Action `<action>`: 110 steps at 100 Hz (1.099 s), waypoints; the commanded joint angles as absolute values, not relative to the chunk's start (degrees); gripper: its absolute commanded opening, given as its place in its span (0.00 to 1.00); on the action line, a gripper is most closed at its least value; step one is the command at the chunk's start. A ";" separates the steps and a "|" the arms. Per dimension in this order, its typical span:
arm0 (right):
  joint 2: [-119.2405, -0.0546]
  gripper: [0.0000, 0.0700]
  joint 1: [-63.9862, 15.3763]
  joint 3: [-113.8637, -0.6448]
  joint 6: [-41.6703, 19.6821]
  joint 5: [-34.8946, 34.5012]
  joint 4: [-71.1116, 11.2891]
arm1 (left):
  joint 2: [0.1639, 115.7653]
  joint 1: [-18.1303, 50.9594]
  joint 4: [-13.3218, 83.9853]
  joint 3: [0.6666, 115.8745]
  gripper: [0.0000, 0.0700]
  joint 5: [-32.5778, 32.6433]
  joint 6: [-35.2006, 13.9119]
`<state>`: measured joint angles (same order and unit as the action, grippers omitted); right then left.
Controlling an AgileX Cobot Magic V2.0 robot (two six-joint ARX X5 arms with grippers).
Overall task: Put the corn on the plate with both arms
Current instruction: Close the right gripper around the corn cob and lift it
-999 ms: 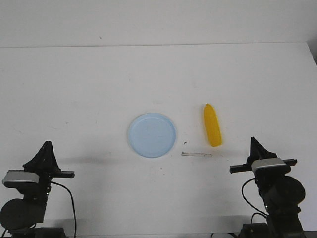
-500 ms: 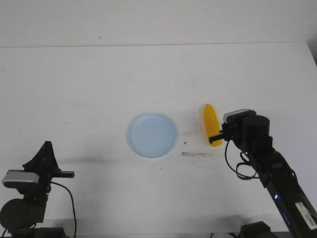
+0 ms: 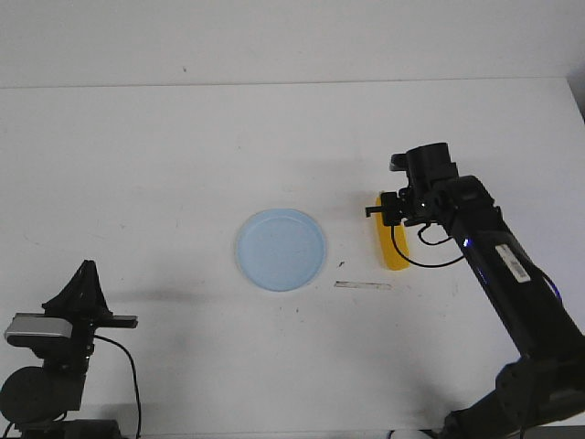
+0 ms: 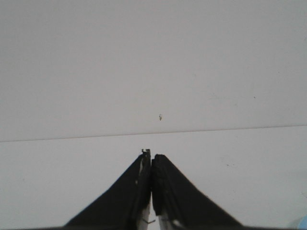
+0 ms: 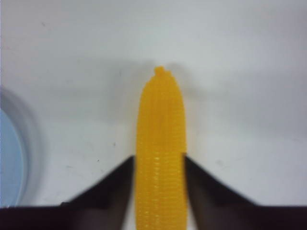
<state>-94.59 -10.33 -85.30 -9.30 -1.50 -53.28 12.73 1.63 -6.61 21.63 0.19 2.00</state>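
Note:
The yellow corn lies on the white table to the right of the pale blue plate, its tapered end pointing away from me. My right gripper is above the corn's far half. In the right wrist view its two black fingers show on both sides of the corn, and the right gripper is partly open and still opening. The plate's rim shows at that view's edge. My left gripper rests near the front left, shut and empty, as the left wrist view shows.
A thin pale strip lies on the table between the plate and the corn, nearer the front. The table's far edge meets a white wall.
My right arm has reached forward from its rest at the front right to the corn and has its fingers above it. The left arm, plate and corn have not moved.

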 commanded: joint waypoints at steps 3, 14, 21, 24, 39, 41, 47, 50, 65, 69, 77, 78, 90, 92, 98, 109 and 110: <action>-98.65 0.65 -10.55 -88.88 -10.46 -1.48 -55.68 | 12.64 1.56 -7.33 22.11 0.00 0.27 2.31; -101.27 0.67 -10.59 -89.95 -10.57 -1.50 -56.01 | 12.64 1.56 -7.31 22.11 0.00 0.27 2.31; -102.50 0.74 -11.03 -89.93 -10.79 -1.48 -56.27 | 12.64 1.56 -7.31 22.11 0.00 0.27 2.31; -102.91 0.78 -11.25 -89.93 -10.79 -1.48 -56.58 | 12.64 1.56 -7.33 22.11 0.00 0.27 2.31; -104.44 0.83 -11.55 -89.93 -10.70 -1.50 -56.42 | 12.64 1.56 -7.31 22.11 0.00 0.27 2.31; -104.66 0.83 -11.70 -89.93 -10.70 -1.48 -56.38 | 12.64 1.56 -7.33 22.11 0.00 0.27 2.31; -105.30 0.83 -11.99 -89.93 -10.66 -1.50 -56.18 | 12.64 1.56 -7.33 22.11 0.00 0.27 2.31; -105.75 0.83 -12.01 -89.93 -10.48 -1.48 -56.16 | 12.64 1.56 -7.31 22.11 0.00 0.25 2.31; -108.12 0.83 -11.99 -89.86 -10.39 -1.41 -56.16 | 12.64 1.56 -7.31 22.11 0.00 0.27 2.31; -108.75 0.83 -11.99 -89.86 -10.39 -1.37 -56.14 | 12.67 1.56 -7.31 22.11 0.00 0.27 2.31; -109.60 0.83 -11.92 -89.84 -10.39 -0.99 -56.18 | 12.64 1.56 -7.31 22.11 0.00 0.27 2.31; -109.71 0.83 -11.92 -89.84 -10.39 -0.95 -56.18 | 12.64 1.56 -7.31 22.11 0.00 0.27 2.31; -110.80 0.81 -11.49 -89.84 -10.44 -0.80 -56.18 | 12.67 1.56 -7.31 22.11 0.00 0.25 2.31; -110.91 0.78 -11.46 -89.84 -10.44 -0.80 -56.23 | 12.64 1.56 -7.31 22.11 0.00 0.27 2.31; -111.22 0.68 -11.16 -89.82 -10.57 -0.67 -56.34 | 12.64 1.56 -7.31 22.11 0.00 0.25 2.31; -111.46 0.54 -11.03 -89.82 -10.66 0.27 -56.27 | 12.64 1.56 -7.31 22.11 0.00 0.27 2.31; -111.46 0.54 -10.98 -89.82 -10.66 0.23 -56.23 | 12.64 1.56 -7.31 22.11 0.00 0.27 2.31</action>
<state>-110.06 -10.92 -88.47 -9.96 0.05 -56.40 12.73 1.63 -6.63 21.63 0.19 2.00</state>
